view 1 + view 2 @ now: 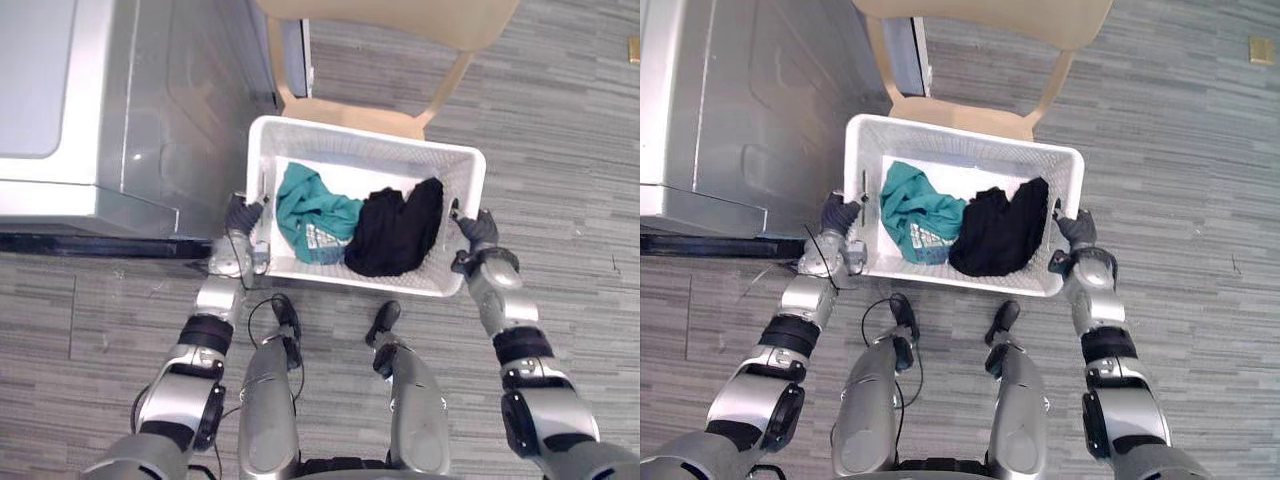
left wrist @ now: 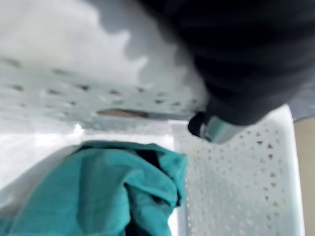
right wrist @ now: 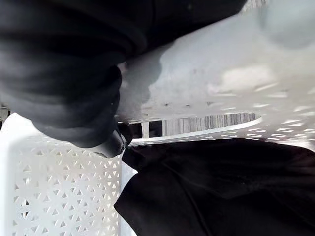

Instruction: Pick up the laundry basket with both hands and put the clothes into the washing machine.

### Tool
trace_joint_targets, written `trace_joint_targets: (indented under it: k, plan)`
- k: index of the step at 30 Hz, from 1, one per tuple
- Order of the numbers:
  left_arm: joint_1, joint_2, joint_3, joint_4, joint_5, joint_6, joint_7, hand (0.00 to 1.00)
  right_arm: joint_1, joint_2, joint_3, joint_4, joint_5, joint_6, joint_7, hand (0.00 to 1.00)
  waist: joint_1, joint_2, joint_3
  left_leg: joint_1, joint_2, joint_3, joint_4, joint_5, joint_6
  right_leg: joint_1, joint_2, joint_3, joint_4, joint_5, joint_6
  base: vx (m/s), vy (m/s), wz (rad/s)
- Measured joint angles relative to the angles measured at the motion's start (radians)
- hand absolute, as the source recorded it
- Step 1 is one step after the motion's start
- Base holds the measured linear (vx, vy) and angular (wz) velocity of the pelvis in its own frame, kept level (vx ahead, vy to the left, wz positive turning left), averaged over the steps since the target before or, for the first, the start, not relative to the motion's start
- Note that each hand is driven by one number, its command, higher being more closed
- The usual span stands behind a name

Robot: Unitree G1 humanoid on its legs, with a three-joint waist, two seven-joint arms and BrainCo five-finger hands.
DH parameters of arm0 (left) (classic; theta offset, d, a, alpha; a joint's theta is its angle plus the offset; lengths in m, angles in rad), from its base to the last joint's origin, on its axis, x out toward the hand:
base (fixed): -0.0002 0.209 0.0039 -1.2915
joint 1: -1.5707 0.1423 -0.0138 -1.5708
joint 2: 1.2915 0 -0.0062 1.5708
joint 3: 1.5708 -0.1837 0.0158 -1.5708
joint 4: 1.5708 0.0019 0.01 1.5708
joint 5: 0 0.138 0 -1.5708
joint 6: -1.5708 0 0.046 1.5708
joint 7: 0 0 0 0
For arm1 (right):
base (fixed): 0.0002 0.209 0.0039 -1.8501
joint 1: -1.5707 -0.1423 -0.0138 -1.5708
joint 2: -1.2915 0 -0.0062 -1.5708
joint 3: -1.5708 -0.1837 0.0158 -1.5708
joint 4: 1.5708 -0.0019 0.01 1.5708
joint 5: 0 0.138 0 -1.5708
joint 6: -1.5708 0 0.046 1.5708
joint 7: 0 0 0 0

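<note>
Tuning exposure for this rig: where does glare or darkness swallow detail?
Left eye view: the washer top gleams pale. Left wrist view: the basket floor beside the teal cloth is washed out white. Right wrist view: the black cloth reads as one dark mass.

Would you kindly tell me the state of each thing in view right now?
laundry basket, upright, holding two garments.
teal garment, crumpled in the basket's left half.
black garment, heaped against the basket's right wall.
left hand, at the basket's left end; gripping it.
right hand, at the basket's right end; gripping it.
washing machine, left of the basket; door state unclear.
chair, upright beyond the basket.
</note>
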Motion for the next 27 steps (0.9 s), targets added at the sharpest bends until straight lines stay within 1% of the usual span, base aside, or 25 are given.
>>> trace_joint_targets:
  k: [3,6,9,10,12,15,18,24,27]
  plan:
    - [-0.01,0.002,0.017,0.011,0.008,0.017,0.004,1.0,-0.038,-0.001,0.021,0.031,-0.013,-0.002,-0.003,1.0,0.001,0.001,0.002,-0.018,-0.006,-0.017,-0.014,0.016,0.001,-0.001,0.002,-0.02,-0.018,0.006,-0.001,0.07,-0.004,0.14]
    - [-0.017,-0.001,0.019,0.013,0.012,0.016,0.004,1.0,-0.064,-0.011,0.031,0.06,-0.029,-0.008,-0.005,1.0,0.003,0.003,0.002,-0.026,-0.011,-0.031,-0.019,0.021,-0.002,0.0,0.002,-0.035,-0.025,0.006,0.0,0.05,-0.004,0.06]
    - [-0.037,0.0,0.022,0.019,0.021,0.016,0.005,1.0,-0.079,-0.016,0.032,0.074,-0.033,-0.031,-0.005,1.0,0.003,0.006,0.004,-0.027,-0.016,-0.031,-0.044,0.031,-0.007,-0.007,0.005,-0.035,-0.042,0.016,-0.002,0.01,-0.001,-0.02]
    - [-0.052,0.006,0.022,0.023,0.022,0.016,0.005,0.0,-0.09,-0.018,0.032,0.079,-0.033,-0.042,-0.005,0.0,0.005,0.007,0.005,-0.034,-0.015,-0.031,-0.05,0.034,-0.011,-0.016,0.009,-0.034,-0.052,0.02,-0.004,-0.02,-0.017,-0.09]
    - [-0.087,0.008,0.037,0.042,0.02,0.014,0.009,0.0,-0.118,-0.019,0.032,0.104,-0.029,-0.059,-0.005,0.0,0.006,0.011,0.007,-0.045,-0.012,-0.032,-0.05,0.035,-0.012,-0.026,0.015,-0.031,-0.063,0.027,-0.004,-0.04,-0.018,-0.11]
    - [-0.13,0.0,0.061,0.078,-0.012,0.008,0.022,0.0,-0.15,-0.024,0.024,0.118,-0.018,-0.076,-0.005,0.0,0.002,0.028,0.018,-0.049,-0.011,-0.026,-0.05,0.035,-0.013,-0.031,0.017,-0.028,-0.071,0.044,-0.009,-0.04,0.002,-0.07]
    - [-0.15,-0.005,0.082,0.076,-0.039,-0.005,0.033,0.0,-0.163,-0.028,0.019,0.123,-0.004,-0.08,-0.006,0.0,0.0,0.029,0.033,-0.05,-0.008,-0.025,-0.049,0.035,-0.013,-0.033,0.019,-0.027,-0.071,0.046,-0.009,-0.01,0.003,-0.01]
    - [-0.153,-0.012,0.105,0.051,-0.062,-0.006,0.073,0.0,-0.152,-0.039,0.004,0.097,0.01,-0.063,0.002,0.0,-0.003,0.028,0.039,-0.05,0.006,-0.016,-0.028,0.035,-0.012,-0.033,0.024,-0.018,-0.061,0.046,-0.009,0.03,-0.002,-0.05]
    - [-0.151,-0.009,0.131,0.014,-0.062,-0.006,0.075,0.0,-0.138,-0.065,0.004,0.065,0.01,-0.04,0.021,0.0,-0.003,0.029,0.051,-0.038,0.014,-0.017,0.0,0.035,-0.012,-0.035,0.017,-0.016,-0.02,0.039,-0.017,0.06,-0.014,-0.09]
